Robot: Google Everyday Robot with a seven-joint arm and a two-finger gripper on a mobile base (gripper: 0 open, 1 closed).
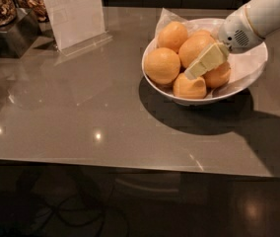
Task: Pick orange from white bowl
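Observation:
The white bowl (251,68) stands at the right back of the table and holds several oranges on crinkled white paper. The biggest, slightly oval orange (193,47) lies in the middle of the bowl. Smaller oranges lie at the back left (172,35), front left (162,65), front (188,87) and right (219,76). My gripper (195,71) reaches in from the upper right on a white arm (263,14). Its pale tip hangs just above the fruit, at the front right edge of the big orange, over the gap between it and the two front oranges.
A clear sign holder with a white sheet (73,14) stands at the back left. A dark container with brown items (2,14) sits in the far left corner. The glossy grey table (81,107) ends at a front edge low in the view.

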